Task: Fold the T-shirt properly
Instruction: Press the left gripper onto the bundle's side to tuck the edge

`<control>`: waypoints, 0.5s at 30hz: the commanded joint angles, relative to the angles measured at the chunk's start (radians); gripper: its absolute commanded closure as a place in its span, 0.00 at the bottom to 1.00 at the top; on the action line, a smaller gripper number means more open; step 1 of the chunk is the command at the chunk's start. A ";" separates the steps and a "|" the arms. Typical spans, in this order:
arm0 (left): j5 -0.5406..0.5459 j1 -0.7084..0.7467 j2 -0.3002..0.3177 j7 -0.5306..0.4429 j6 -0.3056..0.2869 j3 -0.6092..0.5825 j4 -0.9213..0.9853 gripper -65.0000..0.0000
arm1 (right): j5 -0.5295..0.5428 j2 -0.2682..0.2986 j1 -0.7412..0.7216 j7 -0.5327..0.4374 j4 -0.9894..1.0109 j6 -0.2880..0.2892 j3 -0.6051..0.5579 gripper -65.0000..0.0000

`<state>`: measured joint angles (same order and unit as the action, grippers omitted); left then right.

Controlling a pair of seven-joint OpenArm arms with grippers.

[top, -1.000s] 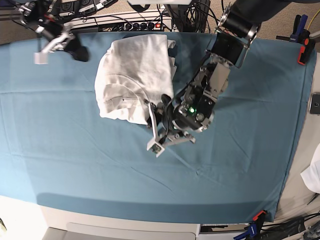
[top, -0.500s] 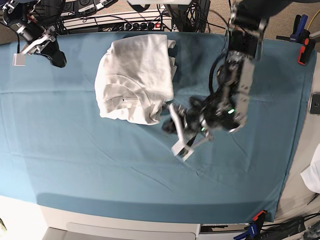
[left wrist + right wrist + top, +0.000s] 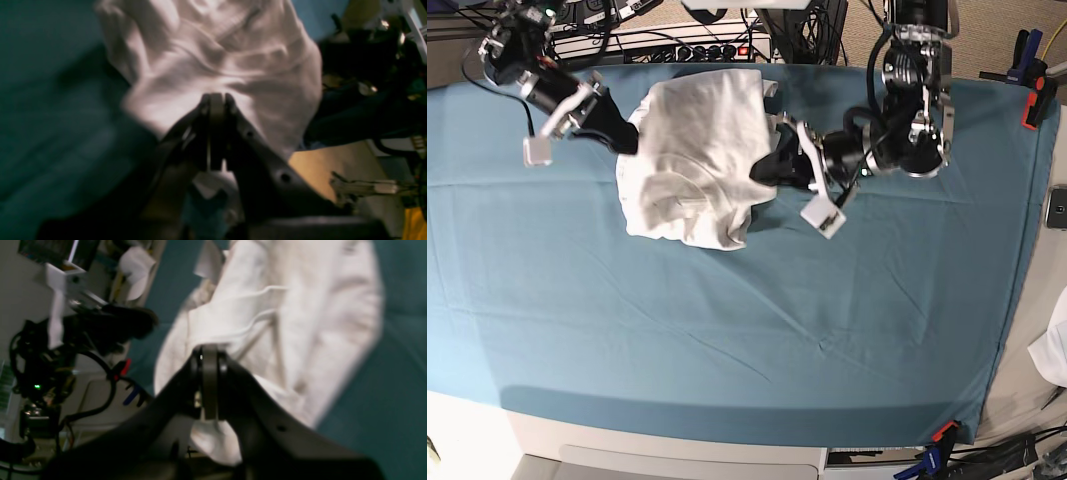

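We see the T-shirt (image 3: 697, 160) lying bunched and roughly folded on the teal table cover (image 3: 747, 330), toward the far side of the table and a little to the base view's left of centre. Its surface is wrinkled, with several layers stacked unevenly.

Our left end effector (image 3: 762, 172) comes in from the base view's right, high over the cover, its tip at the shirt's near right edge. In the left wrist view its jaws (image 3: 216, 100) are pressed together with nothing between them (the white cloth lies just beyond the tips, blurred). Whether the tips touch the fabric we cannot tell.

Our right end effector (image 3: 627, 135) reaches in from the base view's upper left, its tip at the shirt's left edge. In the right wrist view (image 3: 209, 356) its jaws are likewise pressed together, and no cloth is pinched between them; the shirt fills the middle of the frame behind the tips.

A small white block sits on the right end effector, and another (image 3: 824, 216) on the left one.
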<state>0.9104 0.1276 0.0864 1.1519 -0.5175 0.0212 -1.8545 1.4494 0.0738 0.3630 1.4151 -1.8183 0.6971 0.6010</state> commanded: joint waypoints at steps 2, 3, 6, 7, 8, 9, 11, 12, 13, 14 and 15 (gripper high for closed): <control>0.032 0.016 -0.003 -0.014 -0.008 0.001 -0.019 1.00 | 0.034 0.006 -0.017 -0.019 -0.016 0.001 -0.012 1.00; 0.035 0.027 -0.003 -0.015 -0.008 0.001 -0.019 1.00 | 0.034 0.006 -0.020 -0.019 -0.014 0.001 -0.020 1.00; 0.036 0.042 -0.003 -0.015 -0.008 -0.016 -0.019 1.00 | 0.034 0.004 -0.019 -0.019 -0.009 0.001 -0.025 1.00; 0.035 0.041 -0.003 -0.018 -0.008 -0.029 -0.019 1.00 | 0.034 0.003 -0.019 -0.019 -0.004 0.001 -0.024 1.00; 0.027 0.040 -0.003 -0.030 -0.008 -0.044 -0.019 1.00 | 0.034 0.003 -0.019 -0.019 0.003 0.001 -0.024 1.00; 0.009 0.039 -0.005 -0.046 -0.008 -0.061 -0.019 1.00 | 0.033 0.003 -0.019 -0.019 0.011 0.001 -0.024 1.00; -0.045 0.035 -0.009 -0.083 0.003 -0.097 -0.019 1.00 | 0.030 0.003 -0.019 -0.019 0.034 0.001 -0.024 1.00; -0.072 0.033 -0.009 -0.103 0.017 -0.117 -0.019 1.00 | 0.027 0.003 -0.019 -0.019 0.050 0.001 -0.024 1.00; -0.103 0.029 -0.009 -0.120 0.031 -0.139 -0.018 1.00 | 0.025 0.003 -0.019 -0.019 0.069 0.001 -0.024 1.00; -0.135 0.024 -0.009 -0.131 0.032 -0.162 -0.018 1.00 | 0.024 0.003 -0.019 -0.019 0.090 0.001 -0.024 1.00; -0.164 0.019 -0.009 -0.141 0.040 -0.184 -0.018 1.00 | 0.024 0.003 -0.019 -0.019 0.110 0.001 -0.024 1.00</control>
<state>0.7216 0.1593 0.0834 1.0363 -0.4713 -0.1619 -1.8542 1.4498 0.0689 0.3462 1.4094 -1.6943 0.6983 0.5728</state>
